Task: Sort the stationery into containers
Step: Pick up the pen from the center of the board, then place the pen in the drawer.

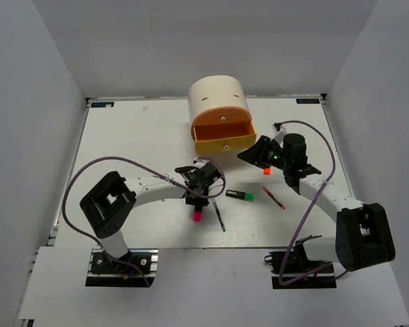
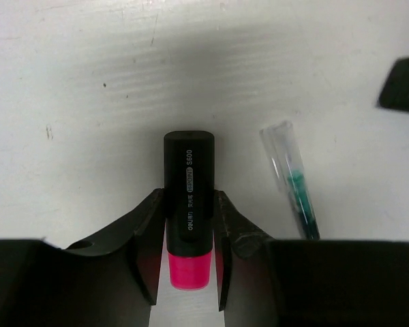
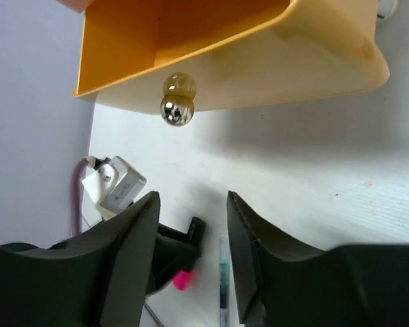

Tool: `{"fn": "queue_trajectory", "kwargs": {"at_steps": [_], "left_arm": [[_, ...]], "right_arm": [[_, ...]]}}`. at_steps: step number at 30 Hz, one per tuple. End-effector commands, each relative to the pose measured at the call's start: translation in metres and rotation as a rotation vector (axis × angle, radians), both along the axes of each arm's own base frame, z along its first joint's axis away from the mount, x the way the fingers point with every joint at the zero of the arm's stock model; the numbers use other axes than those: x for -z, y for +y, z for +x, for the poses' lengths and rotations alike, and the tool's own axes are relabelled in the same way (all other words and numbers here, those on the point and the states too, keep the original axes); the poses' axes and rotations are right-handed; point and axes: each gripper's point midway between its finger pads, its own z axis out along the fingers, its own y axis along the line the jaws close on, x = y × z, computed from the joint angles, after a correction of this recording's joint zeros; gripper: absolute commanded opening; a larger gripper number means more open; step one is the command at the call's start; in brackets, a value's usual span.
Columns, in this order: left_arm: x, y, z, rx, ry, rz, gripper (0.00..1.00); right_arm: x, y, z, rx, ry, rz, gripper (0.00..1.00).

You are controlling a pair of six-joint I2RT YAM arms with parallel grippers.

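While your left fingers [image 2: 146, 225] pinch the black pink-ended marker [image 2: 189, 204] across its barrel, one on each side and both touching it, the pink end points toward the near edge of the desk. These views do not settle whether the marker rests on the white desk [image 1: 123, 136] or sits just off it. Just beside it lies the thin dark pen [image 2: 291, 178], clear-capped with green showing inside, apart from the fingers.

Your right fingers [image 3: 133, 231] stand apart with nothing between them, near the front of the cream, round-topped cabinet [image 1: 218, 95] at the far middle of the desk. Its yellow drawer [image 3: 313, 61] is pulled out. The drawer's round metal knob [image 3: 176, 109] hangs just beyond the fingertips without touching them. The orange drawer [image 1: 232, 121] sits directly above the yellow one.

On the desk between your two arms lies the green-ended marker [image 1: 240, 196]. Nearer the right arm lies the thin red pen [image 1: 273, 197]. Both are outside the drawers and apart from either set of fingers.
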Motion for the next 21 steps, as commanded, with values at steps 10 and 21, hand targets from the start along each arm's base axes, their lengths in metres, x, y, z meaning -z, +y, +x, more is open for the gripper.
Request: {"fn": "queue_trajectory", "kwargs": {"at_steps": [10,21], "left_arm": [[-0.171,-0.051,0.025,0.614,-0.484,-0.304,0.08],[-0.283,-0.056,0.086,0.811,-0.989,-0.149,0.27]], "right_arm": [[-0.041,-0.007,-0.032,-0.460,-0.519,-0.198,0.05],[-0.003,-0.020,-0.076,-0.763,-0.826,-0.429,0.38]]}}
